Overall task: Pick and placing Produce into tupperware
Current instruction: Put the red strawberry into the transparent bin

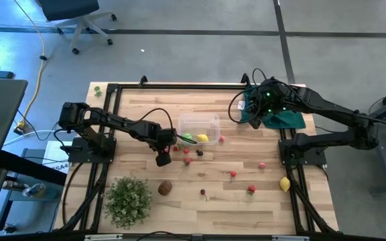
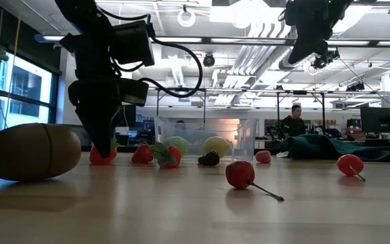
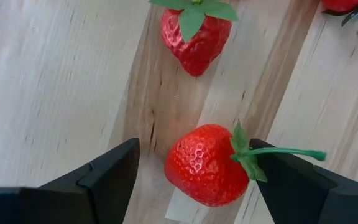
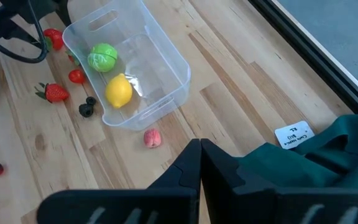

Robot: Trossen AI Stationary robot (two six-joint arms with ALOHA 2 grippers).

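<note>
From above, the tupperware [image 1: 198,127] sits just above frame centre, holding a green ball [image 1: 188,137] and a lemon [image 1: 202,138]. The left gripper [image 1: 167,152] is low at its lower-left corner; the right gripper [image 1: 259,100] hangs over the dark green cloth [image 1: 283,118] at upper right. Loose produce scatters below: a kiwi [image 1: 165,188], a second lemon [image 1: 285,184], small red fruits (too small to name here).

The low view adds a cherry [image 2: 240,174] with its stem at centre, and a person [image 2: 292,123] seated beyond the table.

The left wrist view alone shows a strawberry [image 3: 205,164] between the wide-spread fingers [image 3: 98,177], neither touching it; another strawberry [image 3: 194,34] lies in the upper frame, its top cut off.

In the right wrist view, the fingers [image 4: 191,168] are pressed together, empty, at lower centre; the tub is upper left.
</note>
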